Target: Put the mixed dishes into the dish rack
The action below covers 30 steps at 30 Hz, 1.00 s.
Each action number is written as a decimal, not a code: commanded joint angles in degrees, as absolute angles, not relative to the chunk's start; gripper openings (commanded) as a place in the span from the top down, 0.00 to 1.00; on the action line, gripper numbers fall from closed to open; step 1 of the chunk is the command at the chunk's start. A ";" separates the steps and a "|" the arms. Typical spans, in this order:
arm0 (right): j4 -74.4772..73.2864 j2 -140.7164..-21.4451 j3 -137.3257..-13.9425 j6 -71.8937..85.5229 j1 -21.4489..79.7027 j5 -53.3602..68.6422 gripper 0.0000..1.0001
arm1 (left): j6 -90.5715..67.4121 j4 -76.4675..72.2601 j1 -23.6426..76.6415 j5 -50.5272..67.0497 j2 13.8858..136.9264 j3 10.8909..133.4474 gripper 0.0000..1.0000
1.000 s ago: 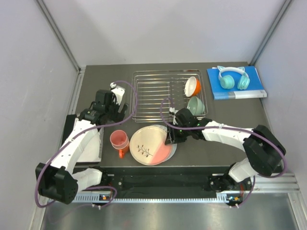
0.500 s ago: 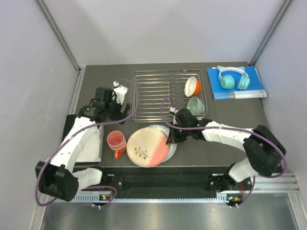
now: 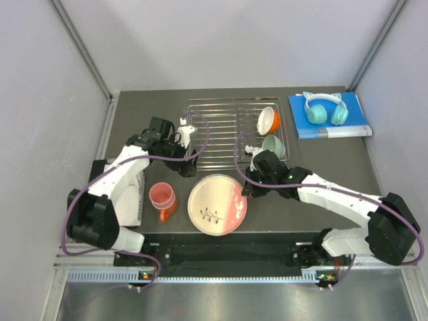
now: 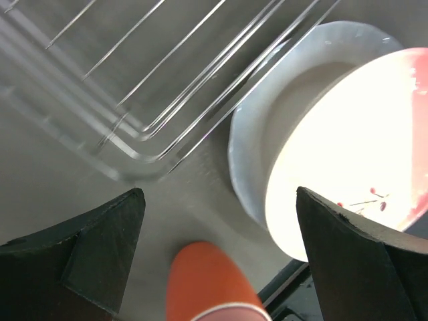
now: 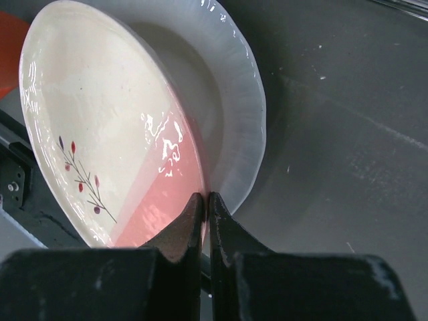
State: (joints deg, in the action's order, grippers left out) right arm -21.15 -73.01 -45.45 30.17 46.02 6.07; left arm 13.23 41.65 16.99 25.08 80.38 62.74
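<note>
A: Two plates sit nearest the arms, yes?
B: Yes. The cream-and-pink sprig-patterned plate (image 3: 212, 204) is tipped up off the white plate (image 5: 231, 87), which lies flat on the table (image 3: 314, 167) beneath it.
A: What has hold of it?
B: The right gripper (image 5: 206, 198), its jaws pinched tight on the pink part of the rim.
A: And left of the plates?
B: The pink tumbler (image 3: 163, 194), upright, with the orange handled mug (image 3: 166, 215) touching it. Whether one stands in the other I cannot tell.
A: The left gripper (image 4: 217, 195)?
B: Fingers spread wide, nothing between them, over the table just by the near left corner of the dish rack (image 3: 217, 127).
A: Anything in the rack?
B: The orange bowl (image 3: 268, 120) and the mint-green bowl (image 3: 271, 146), both on edge at its right end, the orange one farther back.
A: Beyond that?
B: Teal cat-ear headphones (image 3: 325, 109) on a blue book (image 3: 354, 124), far right, just beside the rack
</note>
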 commanded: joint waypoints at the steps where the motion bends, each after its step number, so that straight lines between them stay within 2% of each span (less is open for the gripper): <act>1: -21.44 -70.75 -49.13 27.69 46.67 2.73 1.00 | 13.80 40.34 18.71 35.76 82.96 68.28 0.02; 10: -22.14 -74.09 -54.93 26.11 47.11 2.37 1.00 | 15.03 39.20 22.23 40.95 89.11 69.87 0.02; 30: -25.93 -77.17 -66.70 23.47 48.95 1.05 1.00 | 16.43 37.97 22.94 46.93 91.76 69.96 0.05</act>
